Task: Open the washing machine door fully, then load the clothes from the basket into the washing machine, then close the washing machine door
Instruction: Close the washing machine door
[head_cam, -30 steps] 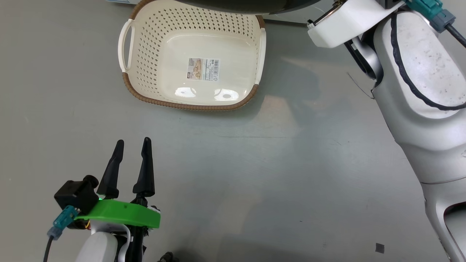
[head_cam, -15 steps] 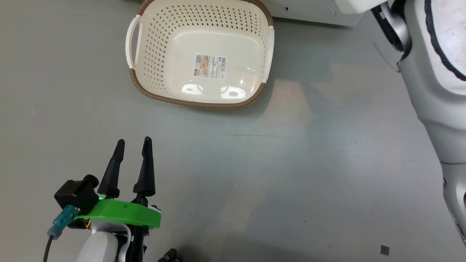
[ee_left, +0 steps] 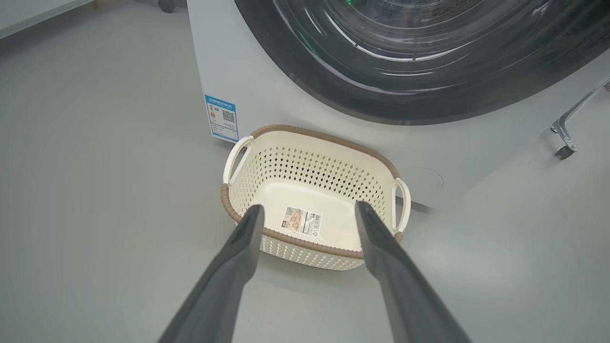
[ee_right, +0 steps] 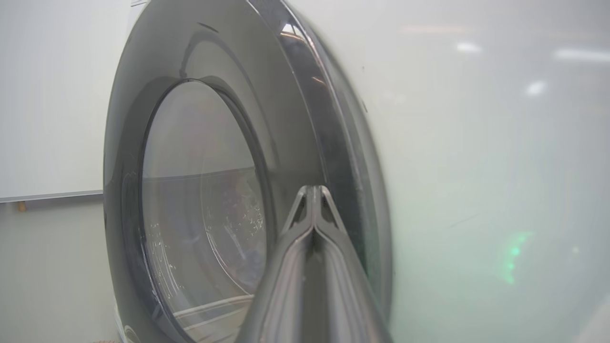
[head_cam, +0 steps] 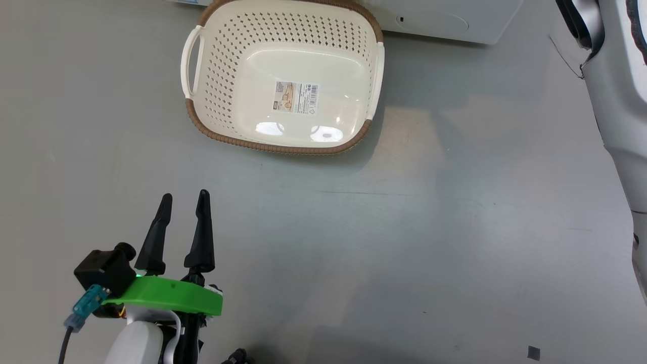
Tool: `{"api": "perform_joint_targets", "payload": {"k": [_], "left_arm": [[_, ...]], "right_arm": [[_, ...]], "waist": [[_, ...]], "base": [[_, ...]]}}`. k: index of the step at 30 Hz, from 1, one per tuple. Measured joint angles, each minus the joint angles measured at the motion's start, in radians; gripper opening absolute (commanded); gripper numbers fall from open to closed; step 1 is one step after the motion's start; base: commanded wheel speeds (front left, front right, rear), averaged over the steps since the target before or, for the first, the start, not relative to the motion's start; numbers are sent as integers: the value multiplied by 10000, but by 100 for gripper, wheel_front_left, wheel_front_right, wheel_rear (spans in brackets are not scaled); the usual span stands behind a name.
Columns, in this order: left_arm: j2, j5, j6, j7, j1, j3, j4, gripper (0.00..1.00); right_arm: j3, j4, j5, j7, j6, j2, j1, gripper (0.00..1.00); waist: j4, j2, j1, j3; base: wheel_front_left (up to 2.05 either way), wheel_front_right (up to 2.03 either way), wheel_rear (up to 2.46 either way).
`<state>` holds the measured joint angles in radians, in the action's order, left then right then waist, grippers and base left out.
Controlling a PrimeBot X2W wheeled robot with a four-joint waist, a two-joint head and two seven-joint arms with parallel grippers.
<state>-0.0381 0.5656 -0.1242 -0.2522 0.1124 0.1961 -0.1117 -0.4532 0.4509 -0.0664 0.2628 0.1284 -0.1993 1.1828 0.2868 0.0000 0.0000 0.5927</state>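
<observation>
— Ahead of the right claw [ee_right: 312, 188], what stands?
— Door [ee_right: 200, 190], seen edge-on: its black rim at the tips, touching or just short, cannot tell. Claw pinched shut, holding nothing.
— Door seated?
— Appears flush with the washer [ee_left: 224, 62]; latch not visible.
— Left claw [head_cam: 185, 194]?
— Spread wide, empty, over the floor [head_cam: 404, 227]. Basket [head_cam: 217, 65] lies ahead of it, just beside the washer, no clothes inside.
— Finding?
— Right arm is nearer; any closing push goes sideways across its fingers [ee_right: 290, 276], toward the washer.
</observation>
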Motion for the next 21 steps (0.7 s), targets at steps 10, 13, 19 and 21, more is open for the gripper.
{"api": "perform_joint_targets", "payload": {"k": [10,13,19,21], "left_arm": [[8,98,0,0,207,-316,-82,100],[10,136,0,0,243,-537,-111,100],[19,259,0,0,242,-993,-165,100],[23,259,0,0,218,-1160,-167,100]], "right_arm": [[125,-748,-121,-2,-90,81,-1307,39],[46,-1070,-169,-2,-90,157,-1988,54],[-67,-1793,-282,-2,-90,336,-3163,100],[-77,-2006,-311,-2,-90,378,-3623,100]], "waist": [[-172,0,0,-576],[-260,0,0,-872],[-521,0,0,-1580],[-635,0,0,-1834]], "base": [[0,0,0],[0,0,0],[0,0,0],[0,0,0]]}}
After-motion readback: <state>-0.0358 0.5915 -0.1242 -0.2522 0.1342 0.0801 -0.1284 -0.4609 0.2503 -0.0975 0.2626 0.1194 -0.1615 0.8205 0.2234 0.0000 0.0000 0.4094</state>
